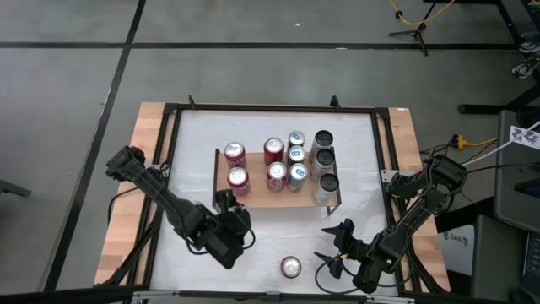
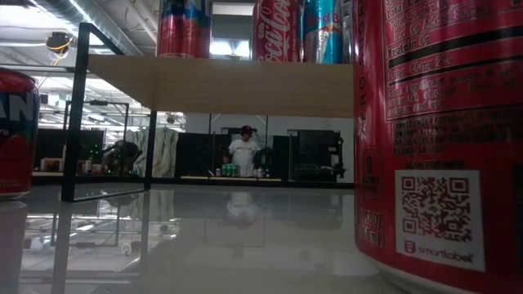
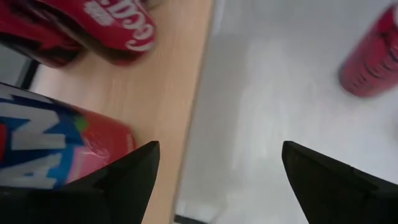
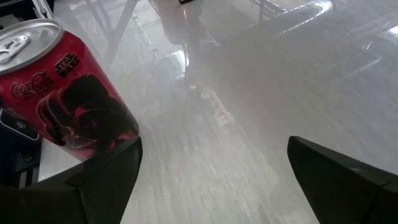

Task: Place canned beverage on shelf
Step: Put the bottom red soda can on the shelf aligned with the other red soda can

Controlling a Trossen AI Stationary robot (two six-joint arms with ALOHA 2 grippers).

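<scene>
A red Coca-Cola can (image 1: 290, 268) (image 4: 62, 93) stands upright on the white table near its front edge, large at the right of the low view (image 2: 433, 131). My right gripper (image 1: 331, 242) (image 4: 214, 149) is open just to the right of the can, which is off to one side of its fingers, not between them. The shelf (image 1: 257, 196) (image 2: 221, 86) holds several cans on its wooden top. My left gripper (image 1: 229, 205) (image 3: 219, 149) hangs open over the shelf's near left corner, nothing between its fingers. A red can with blue and white lettering (image 3: 56, 149) shows beside one finger.
Red, blue-silver and dark cans (image 1: 295, 160) crowd the shelf top, leaving bare board at its near left. Another red can (image 2: 16, 131) stands on the table at the low view's left edge. A black frame (image 1: 173, 143) borders the white tabletop. A person (image 2: 243, 151) stands far behind.
</scene>
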